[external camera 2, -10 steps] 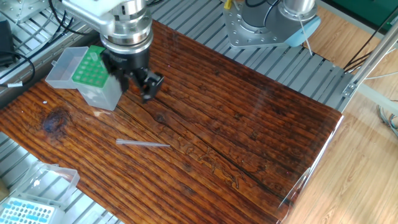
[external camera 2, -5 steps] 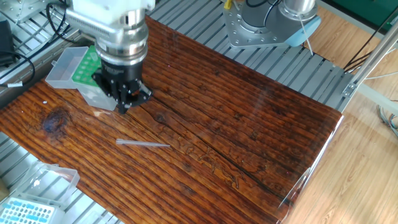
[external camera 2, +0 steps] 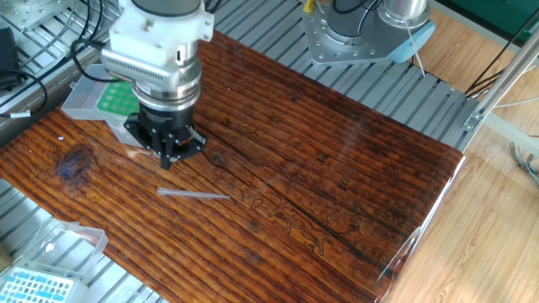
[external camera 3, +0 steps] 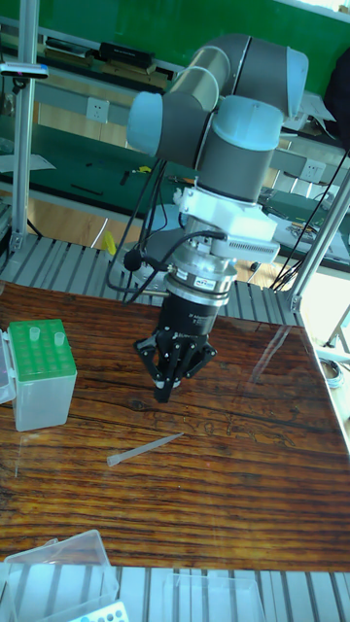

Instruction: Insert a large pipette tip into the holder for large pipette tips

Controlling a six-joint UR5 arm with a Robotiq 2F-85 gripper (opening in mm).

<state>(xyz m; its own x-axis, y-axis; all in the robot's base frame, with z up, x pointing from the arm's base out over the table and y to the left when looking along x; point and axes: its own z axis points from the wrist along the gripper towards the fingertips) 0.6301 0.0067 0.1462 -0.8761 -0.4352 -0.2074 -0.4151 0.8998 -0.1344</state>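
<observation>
The large pipette tip, a thin translucent cone, lies flat on the wooden table, alone. My gripper hangs point-down just behind it, well above the wood. Its fingers meet at the tips with nothing between them. The holder for large pipette tips, a clear box with a green rack, stands at the table's left. In the fixed view the wrist hides part of it. Two tips stand toward its back in the tall fixed view. Its clear lid lies open to the left.
A smaller box with a light blue rack and an open clear lid sits off the table's front left corner. The arm's base is mounted behind the table. Cables run at far left.
My gripper has moved left and toward the front, turned about its axis and come lower, ending closer to the lying tip. The tip and both boxes have stayed put.
</observation>
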